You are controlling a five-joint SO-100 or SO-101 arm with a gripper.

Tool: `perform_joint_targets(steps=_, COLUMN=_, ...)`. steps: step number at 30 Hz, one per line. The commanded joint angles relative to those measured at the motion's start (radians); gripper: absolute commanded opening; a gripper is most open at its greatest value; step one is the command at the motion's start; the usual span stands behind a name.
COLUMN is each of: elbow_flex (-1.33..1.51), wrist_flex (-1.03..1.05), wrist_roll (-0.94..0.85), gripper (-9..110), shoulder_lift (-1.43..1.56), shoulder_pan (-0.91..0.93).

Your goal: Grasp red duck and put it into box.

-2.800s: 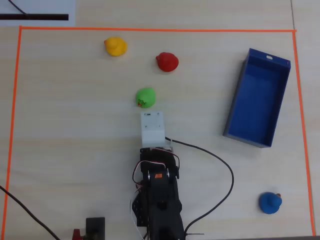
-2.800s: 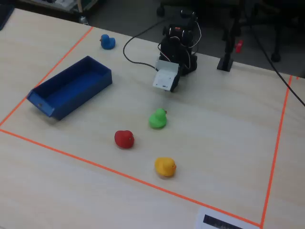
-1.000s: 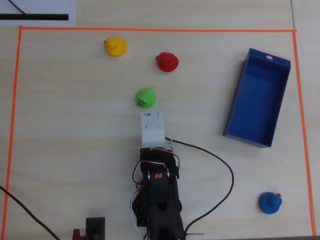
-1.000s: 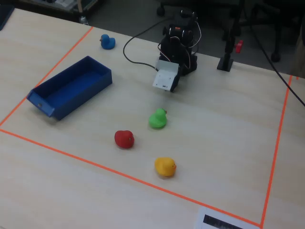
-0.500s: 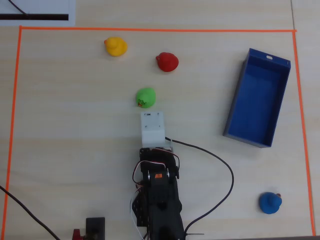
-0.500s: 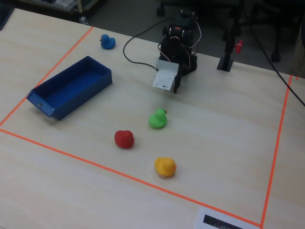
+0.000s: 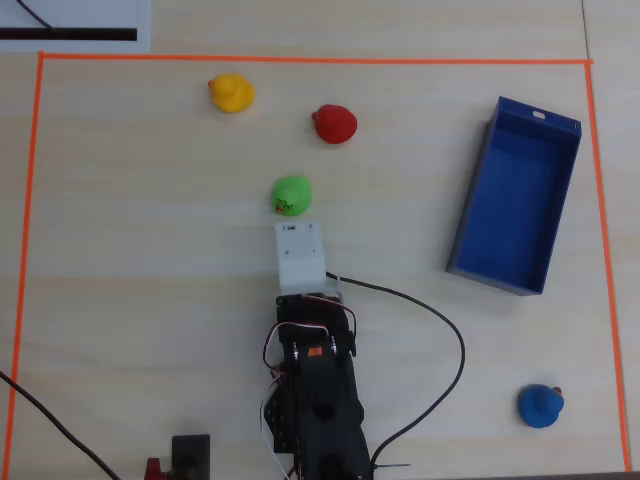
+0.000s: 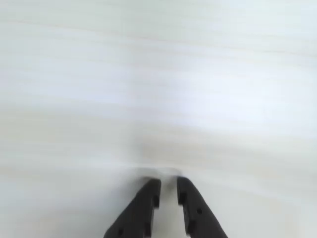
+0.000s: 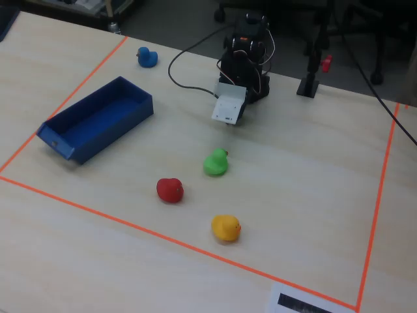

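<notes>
Nothing looks done yet: the small red rubber duck (image 7: 334, 124) sits free on the pale wooden table (image 7: 140, 260) toward its far edge, well apart from the empty long blue plastic box (image 7: 516, 194) near the overhead view's right edge. The arm is folded low at its base, its black fingers (image 8: 151, 196) nearly together, empty, over bare table.
</notes>
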Motion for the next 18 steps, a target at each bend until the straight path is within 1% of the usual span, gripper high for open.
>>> perform_joint_targets(steps=1, elbow_flex=-0.002, wrist_flex=-0.129, wrist_roll=-0.011, gripper=0, shoulder_lift=0.003, shoulder_pan=0.002)
perform_joint_targets(steps=10, elbow_flex=-0.002, wrist_flex=-0.554, wrist_roll=-0.009, gripper=0, shoulder_lift=0.003, shoulder_pan=0.101)
perform_joint_targets(steps=14, elbow_flex=-0.002, wrist_flex=-0.693, wrist_roll=-0.003, gripper=0, shoulder_lift=0.000, shoulder_pan=0.135)
perform_joint_targets(steps=16, elbow_flex=-0.006, wrist_flex=-0.799, wrist_roll=-0.006, gripper=1, shoulder_lift=-0.057, shoulder_pan=0.155)
perform_joint_targets(steps=18, elbow_flex=-0.028, wrist_flex=-0.968, wrist_roll=-0.006, gripper=4, shoulder_lift=-0.196, shoulder_pan=0.176)
